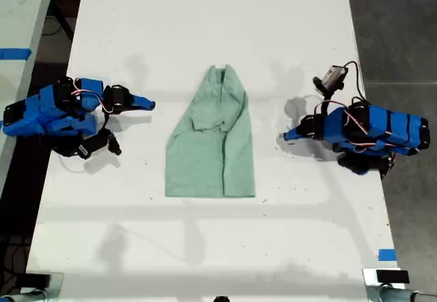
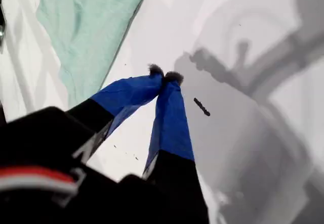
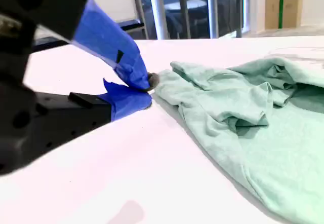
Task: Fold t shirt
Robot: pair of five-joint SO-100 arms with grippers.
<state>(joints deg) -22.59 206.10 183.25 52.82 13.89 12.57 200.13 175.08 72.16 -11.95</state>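
Note:
The pale mint-green t shirt (image 1: 212, 152) lies flat in the middle of the white table (image 1: 205, 247), folded lengthwise into a narrow strip, collar end toward the far edge. My first gripper (image 1: 287, 136) is at the exterior view's right, pointing at the shirt's side edge a short way off. In its wrist view it (image 2: 164, 76) is shut on nothing, the shirt (image 2: 86, 26) beyond its tips. My second gripper (image 1: 149, 102) is at the exterior view's left, low over the table. It (image 3: 148, 89) is shut and empty, with the shirt (image 3: 253, 133) just past it.
A small dark module on a cable (image 1: 332, 76) sits beside the first arm. Blue tape (image 1: 386, 255) marks the table's near corner at the exterior view's right. Another table with blue tape (image 1: 13, 54) stands at that view's left. A dark speck (image 2: 201, 107) lies on the table.

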